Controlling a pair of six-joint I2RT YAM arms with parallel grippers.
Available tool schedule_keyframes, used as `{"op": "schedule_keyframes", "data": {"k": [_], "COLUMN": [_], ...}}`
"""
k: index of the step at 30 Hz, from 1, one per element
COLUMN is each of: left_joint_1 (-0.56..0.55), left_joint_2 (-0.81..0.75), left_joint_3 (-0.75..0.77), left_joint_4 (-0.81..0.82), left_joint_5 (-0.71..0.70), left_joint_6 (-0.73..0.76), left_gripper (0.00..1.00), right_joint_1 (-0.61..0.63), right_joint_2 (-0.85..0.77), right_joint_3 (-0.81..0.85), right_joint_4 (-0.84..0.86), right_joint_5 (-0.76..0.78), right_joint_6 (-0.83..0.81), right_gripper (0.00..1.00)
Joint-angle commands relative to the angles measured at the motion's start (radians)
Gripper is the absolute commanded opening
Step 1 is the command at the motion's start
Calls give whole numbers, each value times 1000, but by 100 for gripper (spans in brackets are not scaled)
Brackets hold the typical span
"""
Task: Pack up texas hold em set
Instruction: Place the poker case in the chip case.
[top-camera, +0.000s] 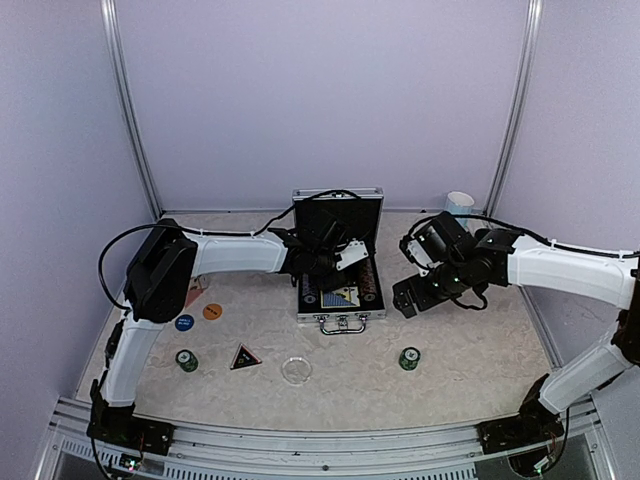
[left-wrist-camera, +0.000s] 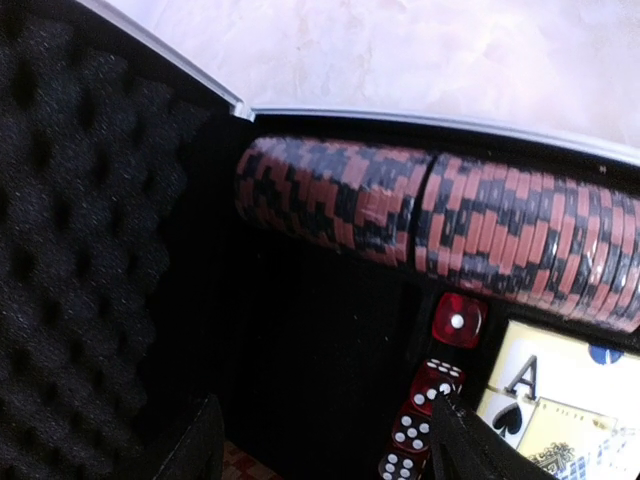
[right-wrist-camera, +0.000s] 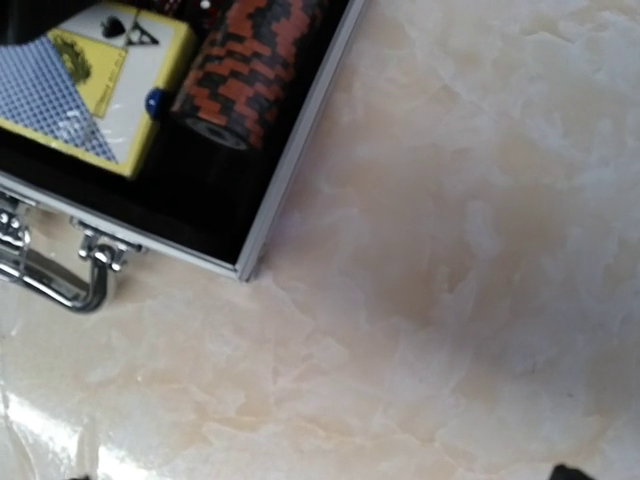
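Marble tabletop (right-wrist-camera: 480, 250) open beside case (right-wrist-camera: 300, 150) rim; left tool (left-wrist-camera: 325, 445) part open inside; right tool (top-camera: 408, 300) wide, empty

Briefcase (top-camera: 345, 316) silver rim, black inside. Lid foam (left-wrist-camera: 70, 250) black, egg-crate texture. Chip row (left-wrist-camera: 440, 220) red-orange with black checks. Dice (left-wrist-camera: 458, 321) see-through red, white pips. Card deck (right-wrist-camera: 80, 90) blue lattice, yellow band, white edge. Table (right-wrist-camera: 450, 250) cream, marbled. Blue disc (top-camera: 184, 322), orange disc (top-camera: 212, 311). Triangle (top-camera: 245, 357) black. Small canisters (top-camera: 187, 360) (top-camera: 409, 358) green. Mug (top-camera: 459, 204) pale blue.
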Motion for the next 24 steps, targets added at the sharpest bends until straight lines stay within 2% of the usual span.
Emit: {"op": "schedule_keyframes", "data": {"k": [1, 9, 18, 21, 24], "left_joint_1": [11, 11, -29, -45, -49], "left_joint_2": [-14, -24, -165, -198, -279], "left_joint_3": [27, 30, -18, -12, -97], "left_joint_4": [-84, -38, -58, -154, -180], "left_joint_5": [28, -37, -126, -167, -186], "left_joint_6": [-10, -61, -155, -217, -277], "left_gripper": [70, 72, 78, 85, 98], "right_joint_1": [17, 21, 24, 25, 24], "right_joint_2": [10, 23, 31, 51, 53], "right_joint_3": [31, 36, 30, 41, 41], "right_joint_4": [-7, -6, 26, 17, 22], "right_joint_5": [11, 10, 0, -2, 7], "right_joint_6": [6, 4, -20, -38, -57], "right_gripper": [99, 99, 99, 99, 99]}}
